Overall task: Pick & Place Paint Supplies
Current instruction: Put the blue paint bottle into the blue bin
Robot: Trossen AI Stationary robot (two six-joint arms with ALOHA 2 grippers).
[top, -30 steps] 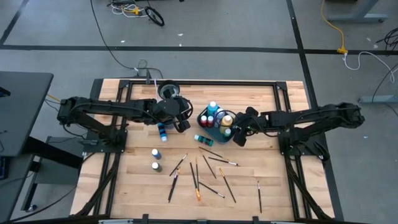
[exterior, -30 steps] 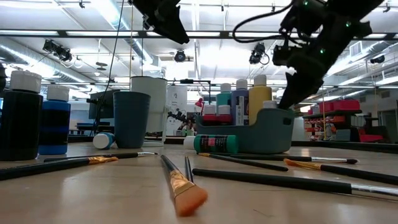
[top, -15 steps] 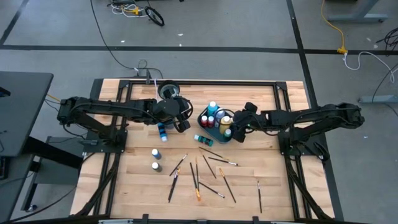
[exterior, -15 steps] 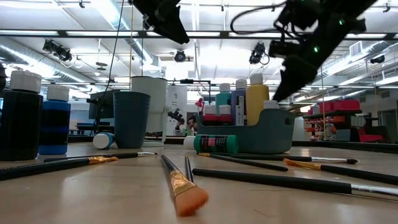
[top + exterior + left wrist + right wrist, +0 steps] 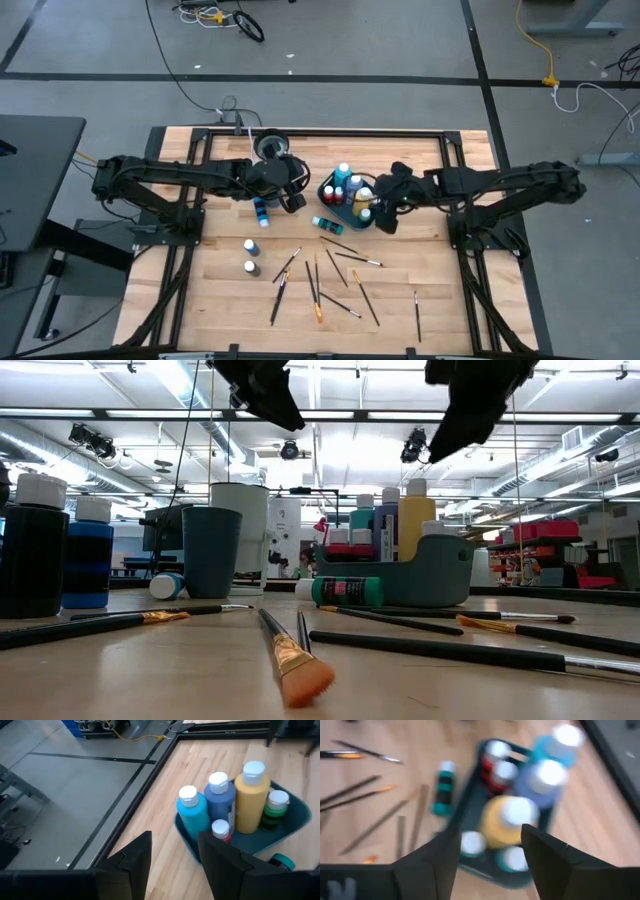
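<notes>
A teal tray point(image 5: 343, 208) stands mid-table with several bottles upright in it: cyan point(image 5: 192, 815), blue point(image 5: 220, 802), yellow point(image 5: 250, 795), green point(image 5: 274, 810) and red point(image 5: 220, 830). A green bottle point(image 5: 328, 224) lies on its side beside the tray. Two more bottles point(image 5: 261, 210) point(image 5: 250, 246) point(image 5: 251, 267) stand to the left, and a blue one lies on its side. Thin brushes point(image 5: 330, 275) lie scattered nearer the front edge. My left gripper point(image 5: 172, 865) hovers open, left of the tray. My right gripper point(image 5: 490, 860) hangs open and empty above the tray's right end.
A dark blue cup point(image 5: 211, 550) and a white cup point(image 5: 240, 535) stand toward the far left of the tray. Bare wood lies right of the tray and along the table's right side point(image 5: 440, 270). One brush point(image 5: 417, 315) lies alone near the front right.
My right gripper has risen straight up from the tray's right end and now hangs well above the bottles. The bottles in the tray have stayed upright. The left arm has kept still.
</notes>
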